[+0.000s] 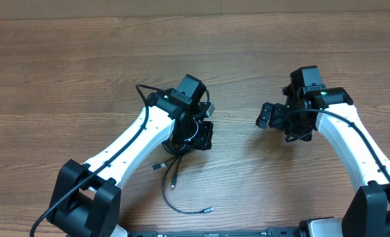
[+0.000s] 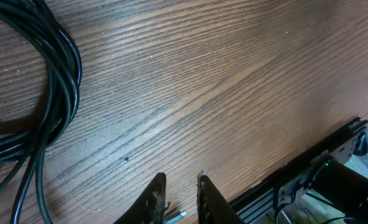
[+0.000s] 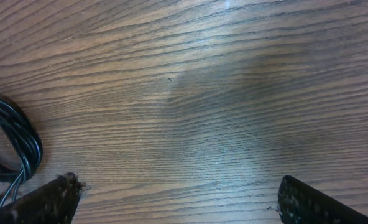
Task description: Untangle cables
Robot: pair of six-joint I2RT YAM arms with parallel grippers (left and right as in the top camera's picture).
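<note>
Cables (image 2: 67, 65) lie coiled on the desk (image 1: 63, 66) beneath the left gripper (image 2: 181, 179), one strand trailing toward the near edge, its silver tip (image 1: 209, 210) pointing right. Left gripper narrow, grip unclear; right gripper (image 3: 176, 183), well right, gapes wide.

Thin black flexible cables (image 1: 173, 172) with small silver-tipped plugs are lying bundled in loops just left of frame centre, loose ends trailing toward the lower edge.
</note>
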